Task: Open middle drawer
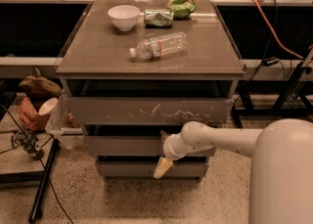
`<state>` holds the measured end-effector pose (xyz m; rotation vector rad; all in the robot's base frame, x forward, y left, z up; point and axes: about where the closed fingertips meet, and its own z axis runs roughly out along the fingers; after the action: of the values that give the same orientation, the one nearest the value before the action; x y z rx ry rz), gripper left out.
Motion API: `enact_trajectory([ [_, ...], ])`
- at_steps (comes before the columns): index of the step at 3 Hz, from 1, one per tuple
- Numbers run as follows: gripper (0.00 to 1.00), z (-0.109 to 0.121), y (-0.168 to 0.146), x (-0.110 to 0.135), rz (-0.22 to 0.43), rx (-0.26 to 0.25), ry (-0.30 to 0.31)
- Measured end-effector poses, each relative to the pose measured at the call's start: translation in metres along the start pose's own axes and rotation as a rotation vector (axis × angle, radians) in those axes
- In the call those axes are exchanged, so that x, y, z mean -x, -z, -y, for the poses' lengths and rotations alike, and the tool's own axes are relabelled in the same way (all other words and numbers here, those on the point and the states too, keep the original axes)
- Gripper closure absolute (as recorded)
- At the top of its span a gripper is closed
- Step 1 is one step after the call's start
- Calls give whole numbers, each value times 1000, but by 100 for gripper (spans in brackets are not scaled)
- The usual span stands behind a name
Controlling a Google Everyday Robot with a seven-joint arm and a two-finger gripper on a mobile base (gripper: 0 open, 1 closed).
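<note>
My gripper (163,167) just below middle drawer (122,145); grip state: open. I judge the front stiff, smooth, handleless: hook top edge.

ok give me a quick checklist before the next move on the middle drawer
1. Right drawer targeted: ok, the claw hangs at the lower edge of the middle drawer, below the scratched top drawer.
2. Claw hooked on the front: cannot tell.
3. Drawer pulled out: not ok, its front sits back under the top drawer.
4. Plastic bin out of the way: ok, beside the cabinet, not in front.
5. Bottle on top: ok, lying away from the edges.
</note>
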<state>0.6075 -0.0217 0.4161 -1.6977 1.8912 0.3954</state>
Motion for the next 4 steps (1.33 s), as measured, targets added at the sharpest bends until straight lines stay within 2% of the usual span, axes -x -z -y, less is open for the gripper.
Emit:
enact_trajectory([
  [2, 0, -74, 39, 10, -65, 238, -39],
  [3, 0, -74, 39, 10, -65, 238, -39],
  [4, 0, -84, 38, 11, -61, 251, -41],
])
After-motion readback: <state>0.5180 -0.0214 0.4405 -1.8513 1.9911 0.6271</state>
